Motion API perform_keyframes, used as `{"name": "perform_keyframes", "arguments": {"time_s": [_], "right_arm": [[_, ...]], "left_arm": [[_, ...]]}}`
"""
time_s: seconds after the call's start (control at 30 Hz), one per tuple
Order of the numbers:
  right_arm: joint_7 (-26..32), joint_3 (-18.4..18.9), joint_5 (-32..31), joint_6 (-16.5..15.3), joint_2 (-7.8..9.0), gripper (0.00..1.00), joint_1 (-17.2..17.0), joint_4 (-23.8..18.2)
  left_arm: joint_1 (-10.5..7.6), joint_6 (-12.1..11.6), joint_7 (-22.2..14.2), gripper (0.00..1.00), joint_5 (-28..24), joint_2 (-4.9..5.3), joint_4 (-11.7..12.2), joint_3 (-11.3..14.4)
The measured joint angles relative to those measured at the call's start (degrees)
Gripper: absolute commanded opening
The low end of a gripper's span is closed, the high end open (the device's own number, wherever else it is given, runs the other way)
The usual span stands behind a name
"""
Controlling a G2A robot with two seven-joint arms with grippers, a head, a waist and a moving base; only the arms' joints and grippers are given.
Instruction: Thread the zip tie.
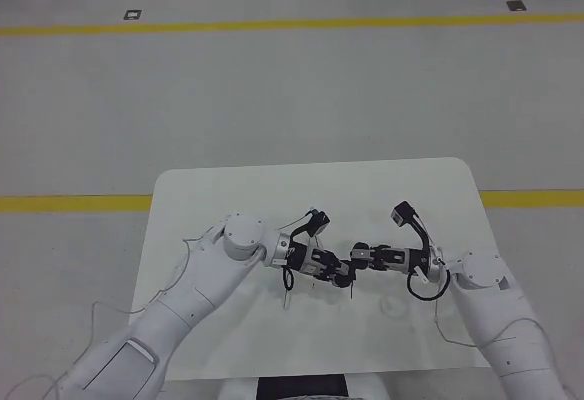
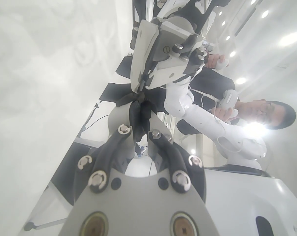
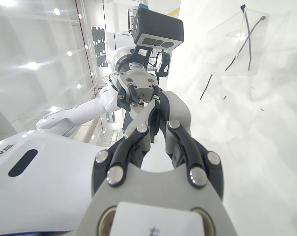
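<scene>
Jaws on left gripper point(image 1: 345, 268) and right gripper point(image 1: 359, 254) pinching shut, tip to tip over table point(image 1: 422, 190) centre, zip tie point(image 1: 352, 280) apparently dangling at their 6 o'clock. Tie looking light, springy, slick; needing grip close behind head, tail tip.

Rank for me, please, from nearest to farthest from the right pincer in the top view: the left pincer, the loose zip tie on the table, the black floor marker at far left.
1. Left pincer: tip to tip with the right pincer.
2. Loose zip tie: lying on the table, farther left.
3. Black floor marker: floor beyond the table.
</scene>
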Motion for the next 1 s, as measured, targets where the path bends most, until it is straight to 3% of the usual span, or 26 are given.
{"name": "perform_keyframes", "arguments": {"time_s": [0.2,0.23,0.27,0.47,0.9,1.0], "right_arm": [[-0.35,0.24,0.13,0.00,0.00,0.00,-0.47,-0.38],[-0.53,0.32,0.37,0.00,-0.02,0.00,-0.64,-0.41],[-0.74,0.40,0.61,0.00,-0.03,0.00,-0.79,-0.39],[-3.57,0.45,2.62,0.00,-0.27,0.00,-1.32,1.86],[-12.73,0.96,12.50,0.00,-1.41,0.00,-3.67,3.70],[-14.01,1.43,13.50,0.00,-1.52,0.00,-4.15,3.81]], "left_arm": [[-0.18,-0.19,0.49,0.00,-0.79,0.30,0.00,0.61],[-0.23,-0.26,0.61,0.39,-0.93,0.36,0.00,0.73],[-0.25,-0.34,0.74,1.00,-1.05,0.40,-0.02,0.80],[0.61,-2.06,3.66,1.00,-2.38,0.87,-0.92,0.21],[6.94,-13.40,18.02,1.00,-2.08,2.41,-5.41,-3.10],[7.35,-13.71,19.47,1.00,-0.95,2.54,-5.51,-3.14]]}}
